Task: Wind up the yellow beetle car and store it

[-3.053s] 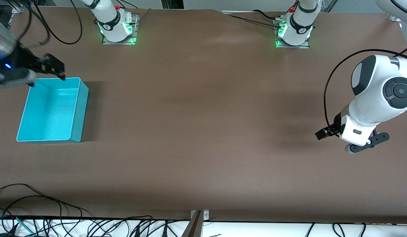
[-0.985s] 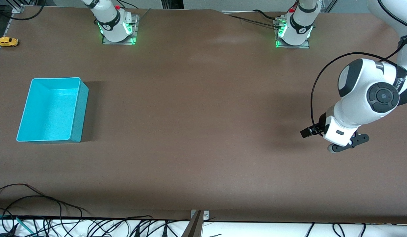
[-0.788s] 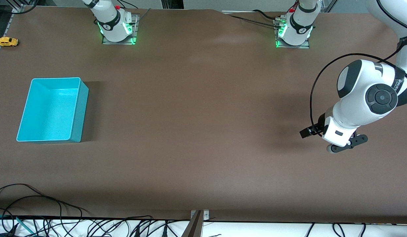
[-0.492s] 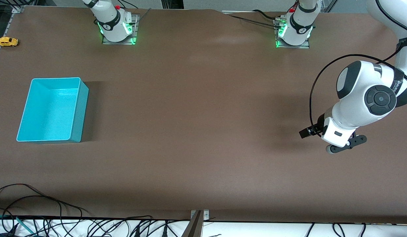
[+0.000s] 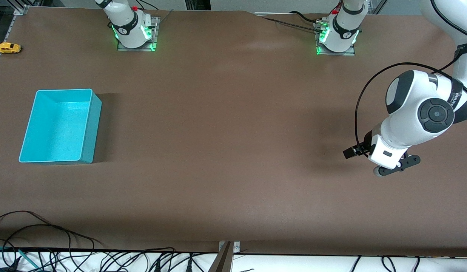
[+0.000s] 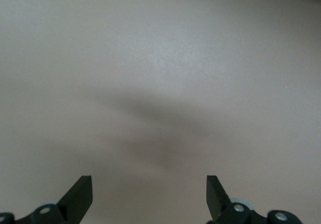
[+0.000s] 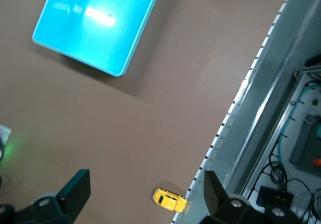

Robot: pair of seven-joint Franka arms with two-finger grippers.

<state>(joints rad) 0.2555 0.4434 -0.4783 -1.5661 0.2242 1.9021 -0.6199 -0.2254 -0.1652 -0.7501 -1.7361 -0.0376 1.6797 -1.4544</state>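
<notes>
Nearest the front camera, the left tool [image 5: 363, 160] hangs wide open and empty over bare worktop [image 5: 233, 151], waiting. Farther off sits the bin [image 5: 59, 126]; farther again, at the worktop's edge by the right arm's end, the car [image 5: 8, 48]. High above it, the right tool [image 7: 143, 196] gapes, empty. Judged light, rigid, slippery: grip its flanks.

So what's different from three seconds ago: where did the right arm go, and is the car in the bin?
The right gripper has moved away from the turquoise bin, out of the front view, and hangs open above the yellow beetle car, which rests at the table edge, not in the bin. The left gripper drifted slightly toward the right arm's end, open. The bin is unmoved.
</notes>
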